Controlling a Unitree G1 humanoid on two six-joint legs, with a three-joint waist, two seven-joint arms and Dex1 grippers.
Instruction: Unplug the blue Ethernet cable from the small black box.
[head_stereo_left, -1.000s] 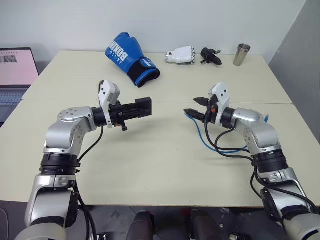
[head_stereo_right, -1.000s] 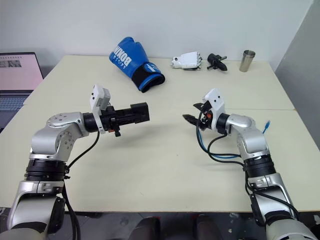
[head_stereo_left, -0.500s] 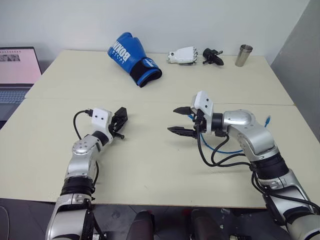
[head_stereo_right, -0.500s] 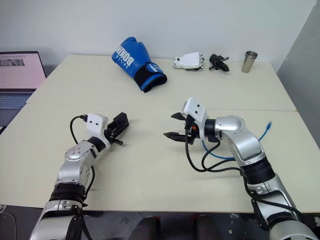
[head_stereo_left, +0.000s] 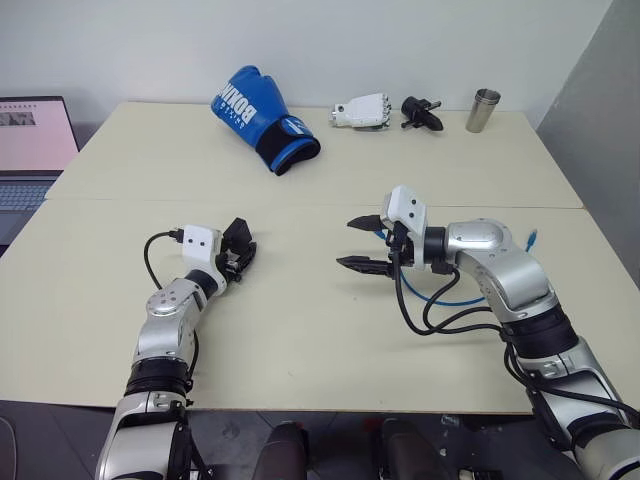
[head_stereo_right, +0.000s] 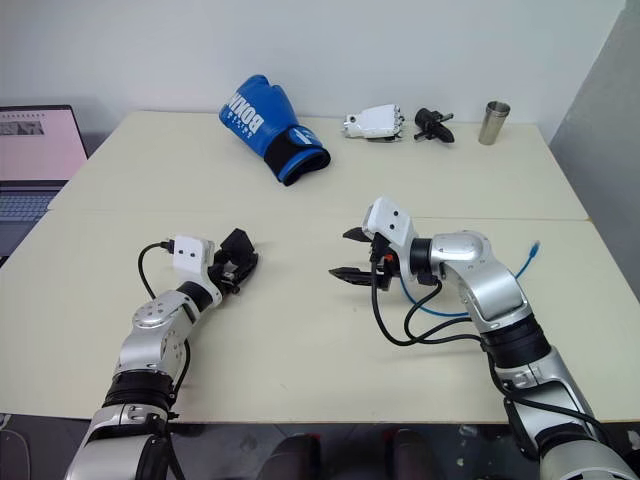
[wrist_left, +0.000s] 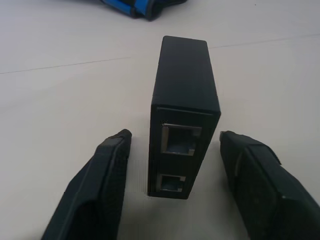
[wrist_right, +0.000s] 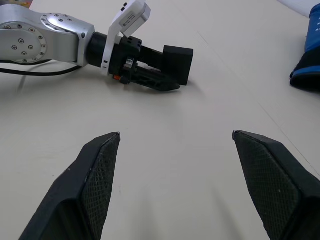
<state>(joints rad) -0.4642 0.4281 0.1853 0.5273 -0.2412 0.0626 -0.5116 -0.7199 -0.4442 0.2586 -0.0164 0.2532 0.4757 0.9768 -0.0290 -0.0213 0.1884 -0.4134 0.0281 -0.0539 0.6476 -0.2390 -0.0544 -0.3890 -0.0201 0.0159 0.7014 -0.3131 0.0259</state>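
Note:
The small black box rests on the table with two empty ports facing my left wrist camera. My left gripper is open, one finger on each side of the box with a gap on both sides. In the head views the box sits left of centre. My right gripper hovers open over the middle of the table, holding nothing. The blue Ethernet cable lies loose on the table under my right forearm, its plug end free near the right edge.
A blue boxing glove, a white robotic hand, a small black part and a metal cup line the far edge. A laptop stands beyond the left edge.
My left arm came down and to the left, set the black box on the table and opened its fingers. My right gripper shifted a little left, away from the cable.

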